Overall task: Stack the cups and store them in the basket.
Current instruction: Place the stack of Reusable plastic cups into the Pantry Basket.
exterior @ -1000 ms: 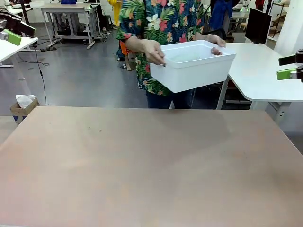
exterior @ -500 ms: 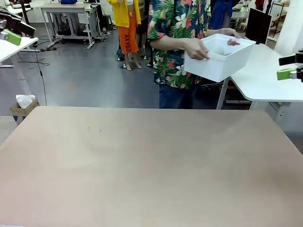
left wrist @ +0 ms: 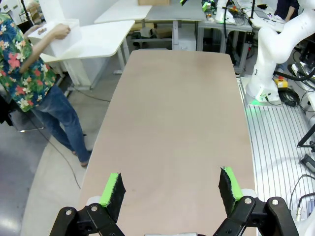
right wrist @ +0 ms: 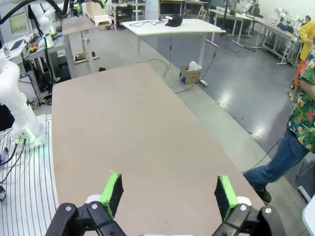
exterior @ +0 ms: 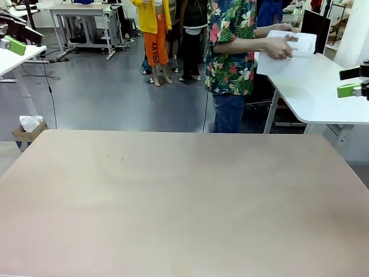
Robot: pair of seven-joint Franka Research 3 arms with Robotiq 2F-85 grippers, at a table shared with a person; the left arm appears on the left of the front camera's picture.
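Two claws, we note, both spread wide with nothing between the pads: left claw (left wrist: 171,191), right claw (right wrist: 169,193), each above the bare brown table (exterior: 173,196). A person (exterior: 233,52) holds the basket (exterior: 288,53) over the white side table (exterior: 323,86).

The only lettering is vertical dark print down one leg of the orange trousers (exterior: 154,48) worn by a person in the far background of the front view; its letters are too blurred to read.
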